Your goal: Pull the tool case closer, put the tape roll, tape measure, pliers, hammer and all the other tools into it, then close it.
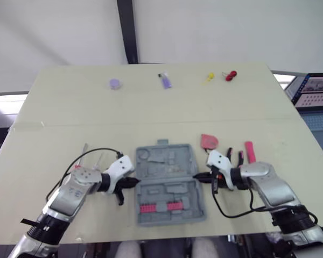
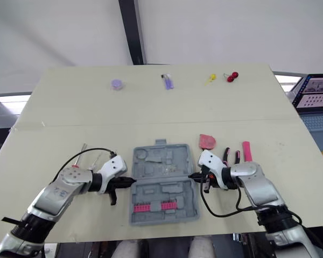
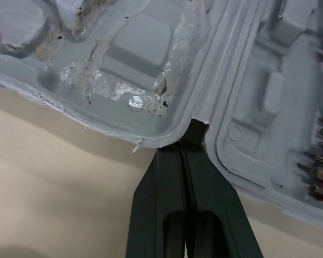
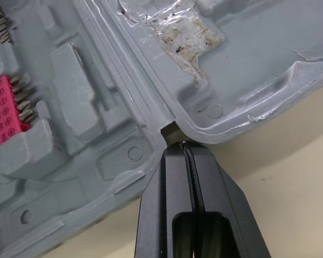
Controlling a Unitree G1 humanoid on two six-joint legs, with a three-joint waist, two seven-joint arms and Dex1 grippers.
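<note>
The grey tool case [image 1: 175, 174] lies open near the table's front edge, with a pink bit strip [image 1: 160, 207] in its near half. My left gripper [image 1: 134, 183] is shut, its tips pressed into the hinge notch on the case's left side [image 3: 196, 124]. My right gripper [image 1: 196, 176] is shut too, its tips at the hinge notch on the right side [image 4: 169, 129]. A pink tape measure [image 1: 209, 141], pliers [image 1: 230, 156] and a pink-handled tool [image 1: 250, 151] lie right of the case. The purple tape roll [image 1: 114, 84] sits far back.
Thin metal tools [image 1: 86, 150] lie left of the case behind my left arm. At the table's far edge are a purple item [image 1: 165, 80], a yellow item [image 1: 210, 77] and a red item [image 1: 231, 75]. A laptop [image 1: 317, 102] stands off the table's right.
</note>
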